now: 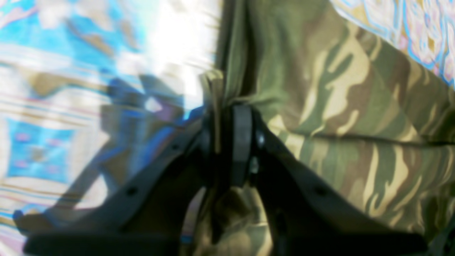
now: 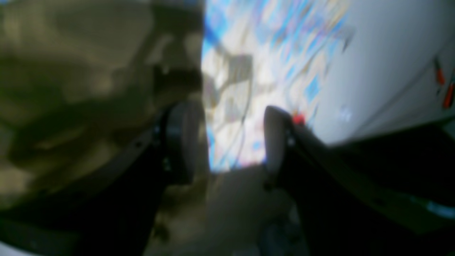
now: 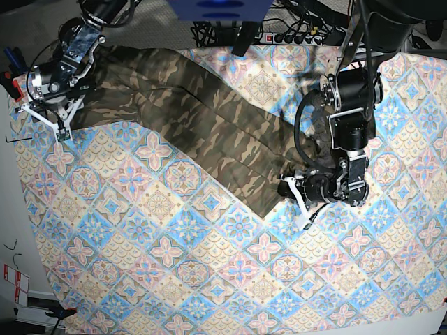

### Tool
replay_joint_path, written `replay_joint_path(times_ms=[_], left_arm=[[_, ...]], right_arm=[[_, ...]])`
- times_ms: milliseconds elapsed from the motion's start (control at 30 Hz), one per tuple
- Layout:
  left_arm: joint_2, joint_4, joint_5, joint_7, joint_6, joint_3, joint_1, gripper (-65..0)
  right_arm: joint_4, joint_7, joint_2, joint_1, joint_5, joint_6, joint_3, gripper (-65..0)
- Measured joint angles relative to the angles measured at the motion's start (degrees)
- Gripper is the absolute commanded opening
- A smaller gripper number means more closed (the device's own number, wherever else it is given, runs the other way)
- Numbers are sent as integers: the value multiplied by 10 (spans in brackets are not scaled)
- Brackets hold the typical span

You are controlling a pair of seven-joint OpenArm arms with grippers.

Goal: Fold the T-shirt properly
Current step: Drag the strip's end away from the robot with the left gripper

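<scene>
The camouflage T-shirt (image 3: 209, 118) lies stretched in a long diagonal band from the table's far left to its middle right. My left gripper (image 1: 227, 117) is shut on a bunched fold of the T-shirt (image 1: 337, 89); in the base view this gripper (image 3: 292, 194) sits at the shirt's lower right end. My right gripper (image 2: 229, 142) stands open, with patterned cloth showing through the gap. The T-shirt (image 2: 71, 89) fills the space beside its left finger (image 2: 181, 142). In the base view the right gripper (image 3: 59, 125) is at the shirt's far left end, by the table edge.
A blue, pink and cream tablecloth (image 3: 174, 244) covers the table. A blue object with a black part juts in at the back edge. Small red items (image 3: 10, 80) sit off the left edge. A pale flat surface (image 2: 373, 71) lies off the table's left edge.
</scene>
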Motion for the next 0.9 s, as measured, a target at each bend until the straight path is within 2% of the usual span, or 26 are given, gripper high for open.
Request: replay_joint_path(times_ms=[167,367,467,567,667,900], left_arm=[[-35,-58,10,-49,8,-2,-29,-572],[-90,-90,13,-87,9,-53,-33,-571],[-127,-89,14,-89,19,-74,-35,-571],[-155,-89,16,-98,16,-88,-35,-571],[-163,-89,19,-99,17,-89,-35,-570],[-146,-89,14,-99,16,-87,-25,-570]], right_arm=[[-3,-14,-5,-13,-6,2,3,-364],[-3,-11,-5,12,-6,2,6,-363],[-3,-2,-6,40,-2,2,55,-362],[-3,-11,-2,54,-9,0,104,-363],[-3,-16,-3,59,-13,0,130,-362],[-1,-11,-5,31,-3,1,134,-362]])
